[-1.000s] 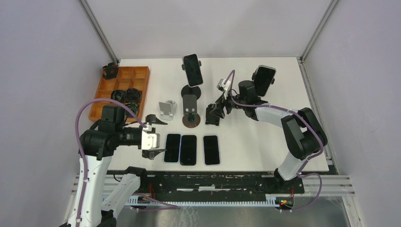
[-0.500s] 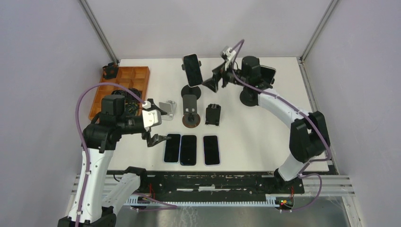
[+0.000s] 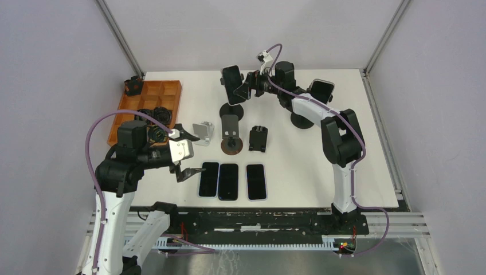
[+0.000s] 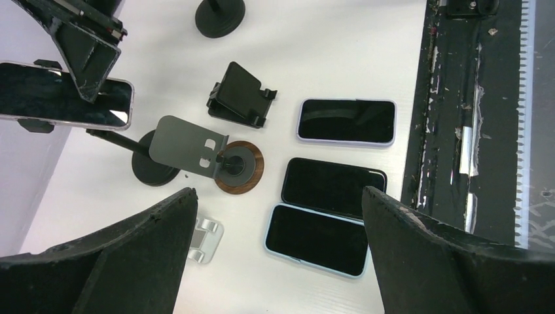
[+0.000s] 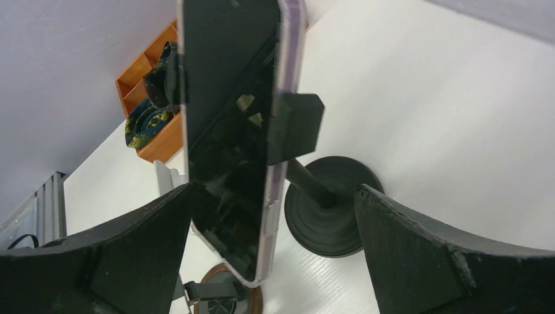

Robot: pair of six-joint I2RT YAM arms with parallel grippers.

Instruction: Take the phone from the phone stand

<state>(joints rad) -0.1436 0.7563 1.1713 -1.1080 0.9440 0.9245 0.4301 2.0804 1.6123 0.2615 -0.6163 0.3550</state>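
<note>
Over the white table point(image 5: 458, 131), the phone point(image 5: 226, 118) is cut off at top.

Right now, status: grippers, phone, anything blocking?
Left gripper open, empty, near flat phones. Right gripper open at phone clamped in stand, no grip. Nothing blocking.

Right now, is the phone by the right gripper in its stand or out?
In: the phone sits clamped in the stand; the right gripper is open.

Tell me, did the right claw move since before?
Yes. The right gripper moved back and leftward, away from the black folding stand, up to the phone on the phone stand. Its jaws stand open around the phone.
</note>
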